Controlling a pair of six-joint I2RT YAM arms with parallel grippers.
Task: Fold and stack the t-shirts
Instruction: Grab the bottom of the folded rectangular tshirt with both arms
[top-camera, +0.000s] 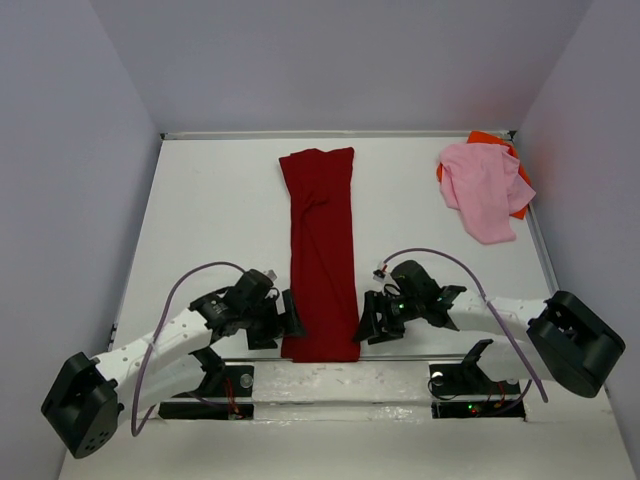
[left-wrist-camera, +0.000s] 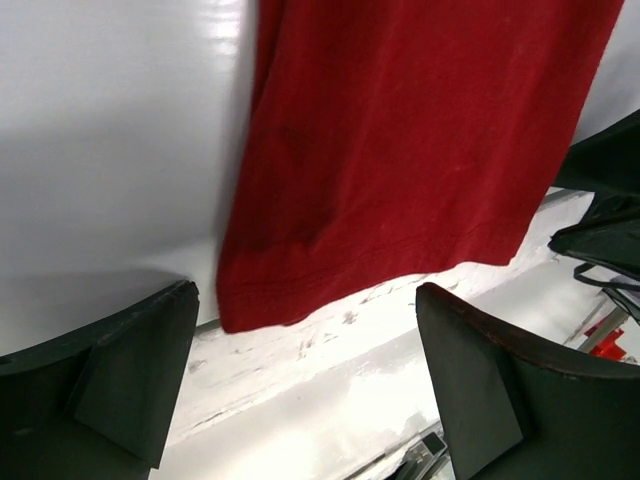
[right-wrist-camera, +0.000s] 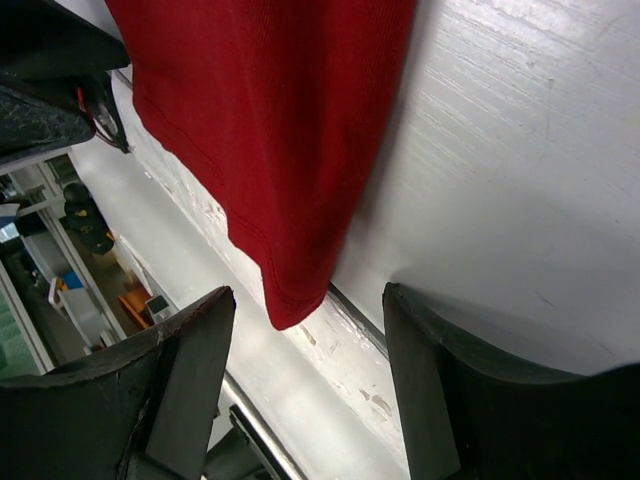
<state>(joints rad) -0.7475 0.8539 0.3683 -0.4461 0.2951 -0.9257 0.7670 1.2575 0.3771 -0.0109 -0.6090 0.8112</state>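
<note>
The dark red t-shirt (top-camera: 322, 250) lies folded into a long narrow strip down the middle of the table, its hem at the near edge. It fills much of the left wrist view (left-wrist-camera: 400, 140) and the right wrist view (right-wrist-camera: 270, 120). My left gripper (top-camera: 292, 318) is open around the hem's left corner, not yet gripping it. My right gripper (top-camera: 366, 325) is open around the hem's right corner, also not yet gripping it. The light pink t-shirt (top-camera: 482, 188) lies crumpled at the far right on top of the bright orange t-shirt (top-camera: 490, 140).
The white table (top-camera: 220, 220) is walled at the back and both sides. Its near edge (left-wrist-camera: 330, 350) runs just under the red hem. The arm bases (top-camera: 450, 385) sit below that edge.
</note>
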